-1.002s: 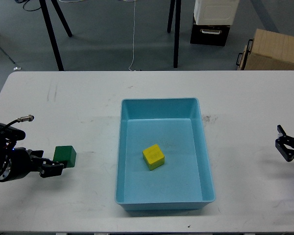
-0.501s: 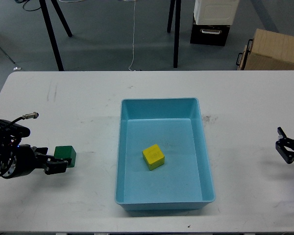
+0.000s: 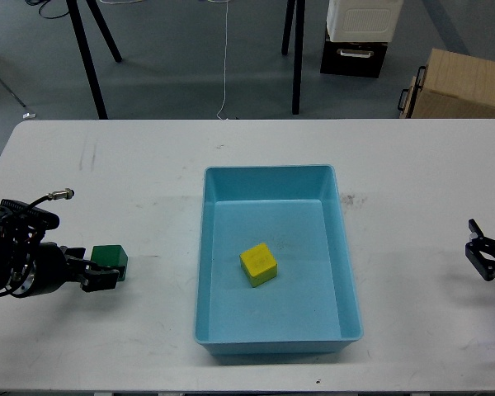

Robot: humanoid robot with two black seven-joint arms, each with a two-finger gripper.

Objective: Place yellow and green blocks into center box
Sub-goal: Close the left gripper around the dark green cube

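- Head view shows a white table (image 3: 132, 165) with a blue box (image 3: 346, 272) in the middle.
- A yellow block (image 3: 258, 264) sits inside the box, near the middle of its floor, turned a little.
- A green block (image 3: 110, 260) sits on the table at about 9 o'clock from the box, well apart from it.
- The left gripper (image 3: 97, 275) comes in from the left side and is right at the green block. Its two dark fingers sit on either side of the block's near part. I cannot tell if they are squeezing it or only sitting beside it.
- The right gripper (image 3: 485, 259) is at the far right edge of the table, at about 3 o'clock from the box. It is small and dark. It holds nothing, and I cannot tell if its fingers are apart or together.
- Behind the table, at 12 o'clock, the floor has black stand legs (image 3: 89, 58) and a brown wooden cabinet at the far right.
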